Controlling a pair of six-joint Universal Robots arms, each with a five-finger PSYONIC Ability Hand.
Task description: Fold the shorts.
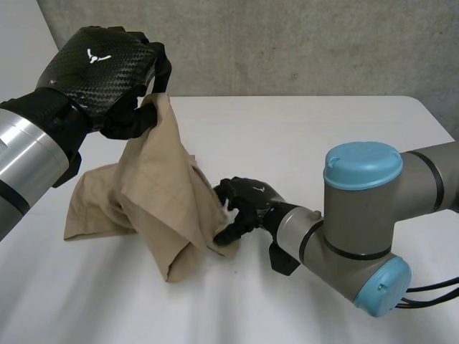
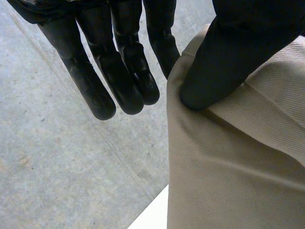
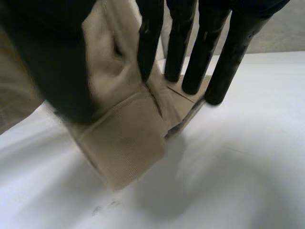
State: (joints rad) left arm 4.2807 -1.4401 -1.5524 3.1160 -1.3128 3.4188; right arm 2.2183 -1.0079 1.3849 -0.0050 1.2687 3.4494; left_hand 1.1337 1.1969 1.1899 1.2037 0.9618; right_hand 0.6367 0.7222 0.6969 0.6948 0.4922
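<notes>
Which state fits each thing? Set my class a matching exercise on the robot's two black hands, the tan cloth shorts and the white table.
Column one
1. black left hand
2. black right hand
3. tan cloth shorts
4. white table

Column two
A. bears the low part of the cloth
B. raised, pinching the top of the cloth with its thumb
C. low by the table, gripping a low edge of the cloth
D. partly lifted, partly lying in a heap

Pairs: 1-B, 2-C, 3-D, 4-A
</notes>
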